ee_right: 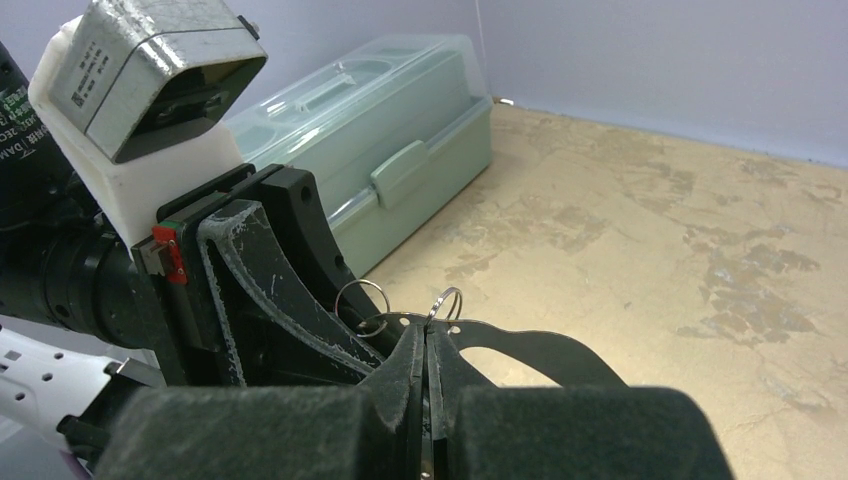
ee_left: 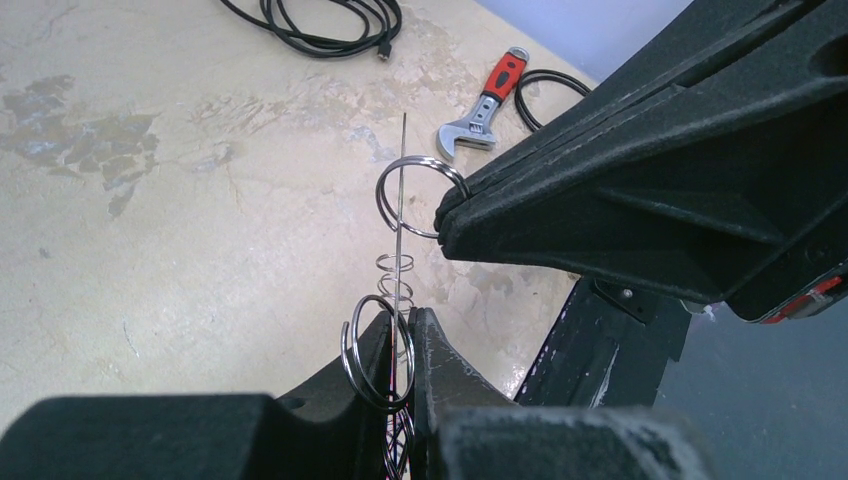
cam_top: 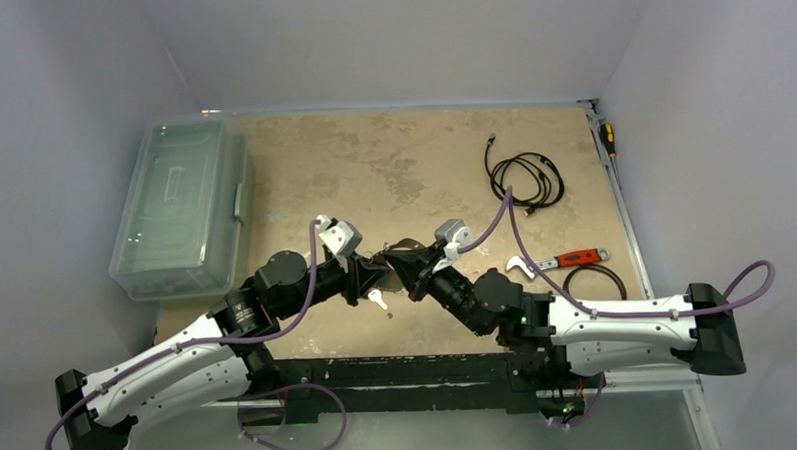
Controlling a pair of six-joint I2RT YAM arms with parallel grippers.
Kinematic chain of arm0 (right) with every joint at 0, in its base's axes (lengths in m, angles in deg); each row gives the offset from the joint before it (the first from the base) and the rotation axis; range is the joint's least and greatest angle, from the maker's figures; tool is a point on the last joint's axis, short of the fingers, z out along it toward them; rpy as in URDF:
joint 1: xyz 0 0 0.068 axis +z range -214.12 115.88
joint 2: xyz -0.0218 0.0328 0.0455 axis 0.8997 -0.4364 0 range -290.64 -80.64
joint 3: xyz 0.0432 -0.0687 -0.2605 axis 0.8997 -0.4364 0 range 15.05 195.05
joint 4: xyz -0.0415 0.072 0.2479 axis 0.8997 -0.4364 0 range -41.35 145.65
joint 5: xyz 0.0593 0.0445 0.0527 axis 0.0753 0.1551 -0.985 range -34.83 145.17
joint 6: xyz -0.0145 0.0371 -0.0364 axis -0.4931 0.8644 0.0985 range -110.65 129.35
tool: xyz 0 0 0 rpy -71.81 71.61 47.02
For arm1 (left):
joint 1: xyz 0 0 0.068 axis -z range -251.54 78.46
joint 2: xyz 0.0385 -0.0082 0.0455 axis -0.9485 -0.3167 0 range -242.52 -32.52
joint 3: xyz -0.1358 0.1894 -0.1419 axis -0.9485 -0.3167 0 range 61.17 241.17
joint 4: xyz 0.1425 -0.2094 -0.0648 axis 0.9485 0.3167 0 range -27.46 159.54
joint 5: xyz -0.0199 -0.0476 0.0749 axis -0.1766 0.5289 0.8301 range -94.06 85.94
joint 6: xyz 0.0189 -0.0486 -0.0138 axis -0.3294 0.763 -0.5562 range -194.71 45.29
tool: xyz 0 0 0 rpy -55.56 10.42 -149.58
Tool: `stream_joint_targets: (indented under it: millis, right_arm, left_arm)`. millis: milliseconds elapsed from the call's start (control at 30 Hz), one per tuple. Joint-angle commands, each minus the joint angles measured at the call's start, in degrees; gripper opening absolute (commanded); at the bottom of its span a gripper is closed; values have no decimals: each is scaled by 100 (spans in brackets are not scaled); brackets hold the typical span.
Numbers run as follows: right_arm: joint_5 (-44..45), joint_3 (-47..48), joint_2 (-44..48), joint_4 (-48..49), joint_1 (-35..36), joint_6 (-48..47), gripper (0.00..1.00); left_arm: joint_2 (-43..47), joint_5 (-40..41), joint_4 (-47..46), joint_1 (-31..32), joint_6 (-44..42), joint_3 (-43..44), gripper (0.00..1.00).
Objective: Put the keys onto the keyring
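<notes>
The keyring (cam_top: pixel 403 248) is a flat silvery crescent plate with small split rings along its edge, held above the table between both grippers. My left gripper (ee_left: pixel 408 318) is shut on the plate, which shows edge-on as a thin line (ee_left: pixel 401 200). My right gripper (ee_right: pixel 427 335) is shut on one small split ring (ee_right: pixel 447 300) at the plate's edge; its fingertips (ee_left: pixel 452 215) meet that ring in the left wrist view. The plain silver key (cam_top: pixel 377 302) lies on the table just below the grippers. The black-headed key is not in view.
A red-handled adjustable wrench (cam_top: pixel 561 260) and a black cable loop (cam_top: pixel 591 278) lie to the right. A coiled black cable (cam_top: pixel 528 175) lies at the back right. A clear-lidded green box (cam_top: pixel 179 203) stands at the left. A screwdriver (cam_top: pixel 608 138) lies by the right wall.
</notes>
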Motion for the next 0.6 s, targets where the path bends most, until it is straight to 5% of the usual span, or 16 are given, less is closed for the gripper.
stream_joint_targets:
  millis: [0,567]
  right_arm:
    - [-97,544,269,-506,-2,352,0]
    - [-660,1702,-342,-2172,-704,660,0]
  left_arm:
    - [-52,141,-144,-30,-126,179,0]
    - [-156,-361,436,-31,-327,751,0]
